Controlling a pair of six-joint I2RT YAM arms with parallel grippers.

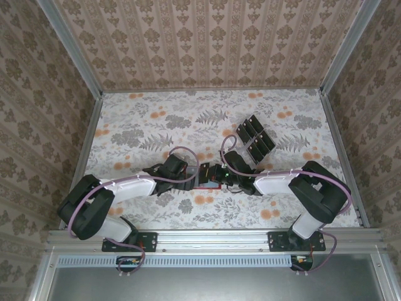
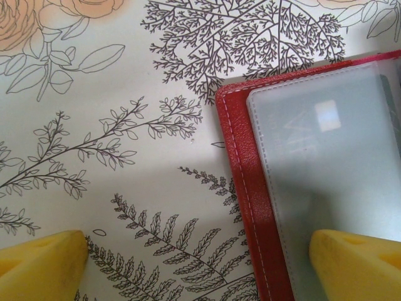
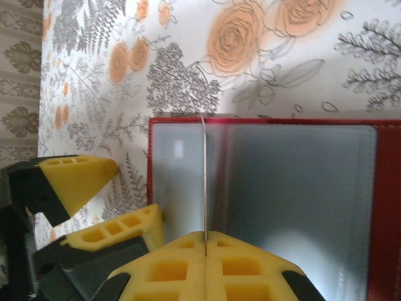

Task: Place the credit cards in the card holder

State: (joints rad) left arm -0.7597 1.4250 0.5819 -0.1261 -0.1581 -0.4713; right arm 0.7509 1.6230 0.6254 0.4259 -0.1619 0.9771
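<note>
wallet (image 3: 383, 207): red, open flat on table (image 1: 144, 125)
left gripper (image 2: 197, 266): jaws apart, straddling wallet edge
right gripper (image 3: 205, 241): clamped on upright thin sheet (image 3: 204, 175)
cards (image 1: 255, 138): black, in rows, beyond wallet

I can read no text, brand or number anywhere. The small black rectangular cards (image 1: 255, 139) carry pale marks, too small to read. On the red leather-like card holder (image 2: 241, 188) a pale square (image 2: 328, 115) shows, perhaps only a reflection.
</note>
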